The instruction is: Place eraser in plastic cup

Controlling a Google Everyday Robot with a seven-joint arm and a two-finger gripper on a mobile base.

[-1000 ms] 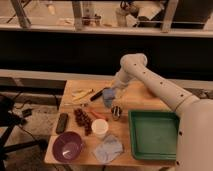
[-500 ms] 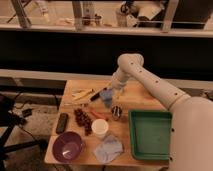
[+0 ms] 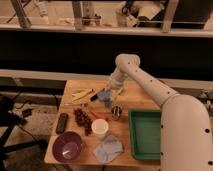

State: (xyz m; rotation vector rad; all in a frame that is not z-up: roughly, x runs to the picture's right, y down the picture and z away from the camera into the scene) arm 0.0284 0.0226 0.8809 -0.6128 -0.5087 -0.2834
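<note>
My gripper (image 3: pixel 111 90) hangs at the end of the white arm, at the back middle of the wooden table (image 3: pixel 145 95). It holds a blue thing. I cannot make out whether it is the eraser. A white cup (image 3: pixel 100 128) stands nearer the front. A dark flat oblong (image 3: pixel 62 122) lies at the table's left edge; I cannot tell whether it is the eraser.
A green tray (image 3: pixel 145 135) sits at the front right and a purple bowl (image 3: pixel 67 146) at the front left. A blue cloth (image 3: pixel 107 149) lies by the front edge. Dark red grapes (image 3: pixel 82 120), a small metal cup (image 3: pixel 116 112) and yellow pieces (image 3: pixel 81 94) are also there.
The gripper has shifted slightly left and down, still holding the blue thing. Nothing else on the table has moved.
</note>
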